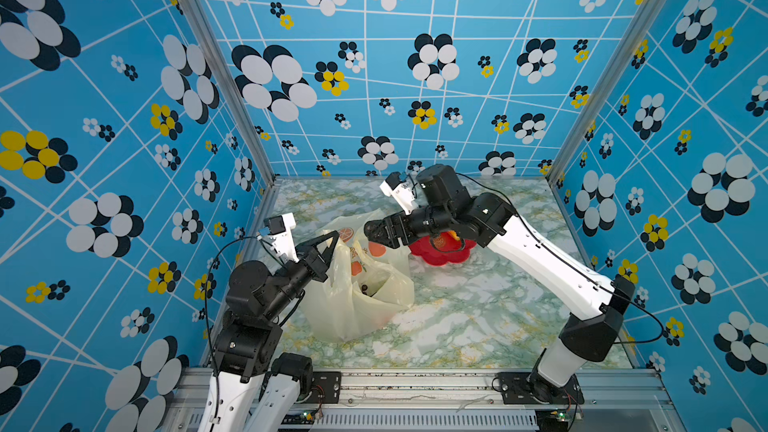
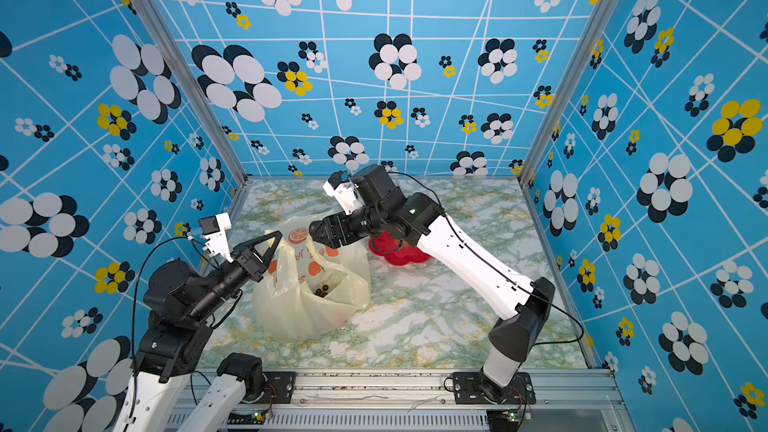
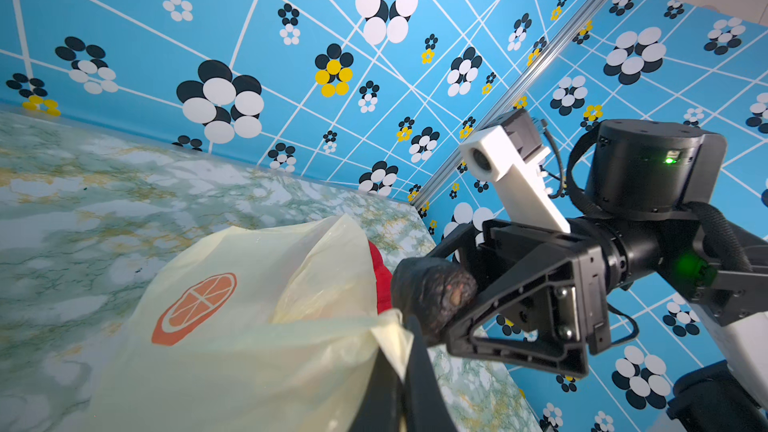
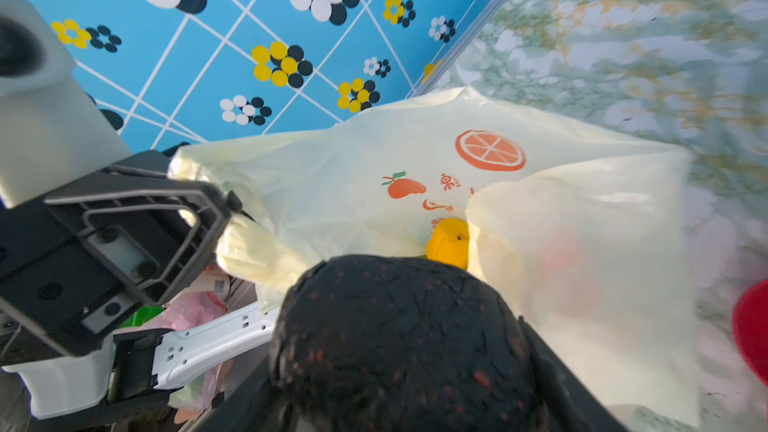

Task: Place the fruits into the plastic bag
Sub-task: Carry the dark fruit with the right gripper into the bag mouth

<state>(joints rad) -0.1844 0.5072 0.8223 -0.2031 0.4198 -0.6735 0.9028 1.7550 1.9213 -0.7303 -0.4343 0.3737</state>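
Marbled tabletop (image 1: 478,309): red plate (image 1: 440,257) sits to the right of the plastic bag (image 1: 365,301).

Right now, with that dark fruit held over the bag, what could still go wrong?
The bag's mouth looks narrow: the dark avocado-like fruit in the right gripper hangs near the plastic bag's far rim, so it might drop outside, towards the red plate. Only the left gripper, shut on a handle, holds the thin bag up; a slip could collapse the opening.
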